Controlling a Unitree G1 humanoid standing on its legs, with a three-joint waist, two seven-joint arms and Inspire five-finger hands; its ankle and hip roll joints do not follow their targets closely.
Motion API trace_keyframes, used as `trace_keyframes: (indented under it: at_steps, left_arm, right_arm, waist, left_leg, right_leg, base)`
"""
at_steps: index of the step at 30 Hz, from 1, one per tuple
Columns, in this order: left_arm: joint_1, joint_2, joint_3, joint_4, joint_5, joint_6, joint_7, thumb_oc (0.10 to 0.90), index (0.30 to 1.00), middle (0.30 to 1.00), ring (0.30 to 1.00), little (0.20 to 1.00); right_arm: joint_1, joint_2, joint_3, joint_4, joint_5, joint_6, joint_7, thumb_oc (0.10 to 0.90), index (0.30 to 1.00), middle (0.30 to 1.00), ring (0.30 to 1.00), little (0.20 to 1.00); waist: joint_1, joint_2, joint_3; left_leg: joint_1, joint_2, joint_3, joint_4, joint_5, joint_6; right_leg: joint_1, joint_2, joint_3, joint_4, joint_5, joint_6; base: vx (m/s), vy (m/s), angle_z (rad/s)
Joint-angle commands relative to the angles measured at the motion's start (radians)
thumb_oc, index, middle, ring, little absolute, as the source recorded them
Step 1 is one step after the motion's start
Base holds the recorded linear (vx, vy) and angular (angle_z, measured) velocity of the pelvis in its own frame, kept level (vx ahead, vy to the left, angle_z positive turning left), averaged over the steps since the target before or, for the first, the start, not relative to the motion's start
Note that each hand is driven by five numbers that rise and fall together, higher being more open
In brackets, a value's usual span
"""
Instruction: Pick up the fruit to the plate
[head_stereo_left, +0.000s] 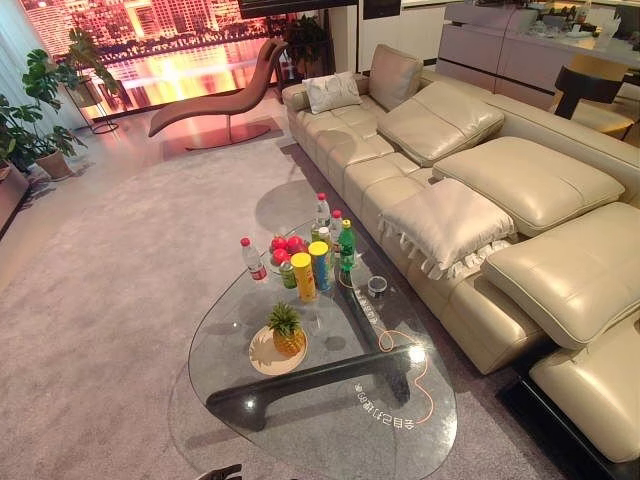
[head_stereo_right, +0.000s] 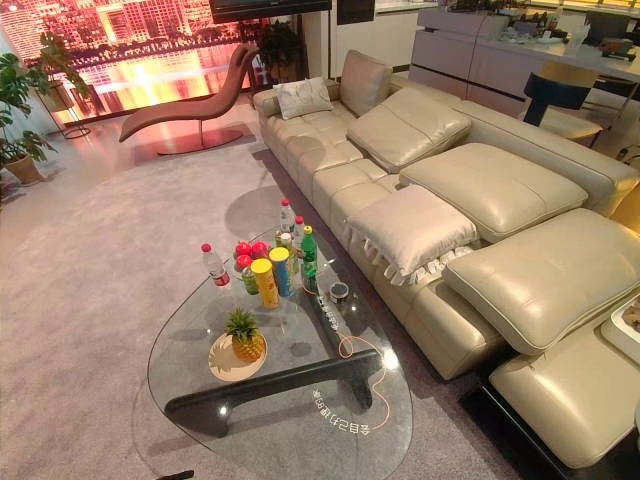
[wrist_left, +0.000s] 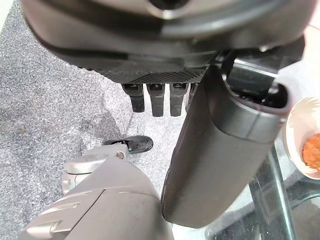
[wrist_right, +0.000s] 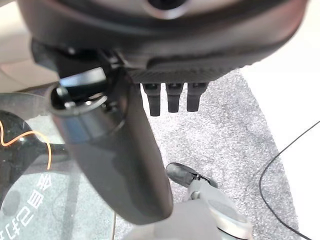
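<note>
A small pineapple stands upright on a cream plate on the near left of the glass coffee table. Several red apples lie in a glass bowl at the table's far end. My left hand hangs beside the table's near edge, fingers straight and nothing in it; past its thumb I see the plate's rim and the pineapple. My right hand hangs open over the grey carpet by the table's other near edge, also holding nothing.
Water bottles, a green bottle and tall yellow and blue cans crowd the table's far end. An orange printed line and a tape roll lie on the right side. A cream sofa runs along the right.
</note>
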Motion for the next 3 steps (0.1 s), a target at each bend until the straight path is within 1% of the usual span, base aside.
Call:
trace_keyframes:
  at_steps: [1,3]
  left_arm:
    - [-0.105,0.025,0.006,0.044,0.009,-0.018,-0.004,0.800,0.900,0.900,0.900,0.900]
    - [-0.112,0.023,0.002,0.043,0.002,-0.014,-0.006,0.800,0.900,0.900,0.900,0.900]
  right_arm:
    - [-0.095,-0.014,0.024,0.058,-0.035,-0.004,-0.002,0.800,0.900,0.900,0.900,0.900]
    - [-0.100,-0.014,0.036,0.045,-0.023,0.002,0.001,0.800,0.900,0.900,0.900,0.900]
  waist:
    - [0.025,-0.016,0.042]
    - [0.027,-0.019,0.046]
  left_leg:
    - [0.072,0.011,0.045,0.006,-0.088,-0.011]
    - [0.072,0.012,0.041,0.006,-0.089,-0.010]
  right_leg:
    - [-0.034,-0.020,-0.018,0.024,0.032,0.003]
    - [-0.033,-0.022,-0.021,0.026,0.029,0.002]
  base:
    - [0.00,0.000,0.00]
    - [0.00,0.000,0.00]
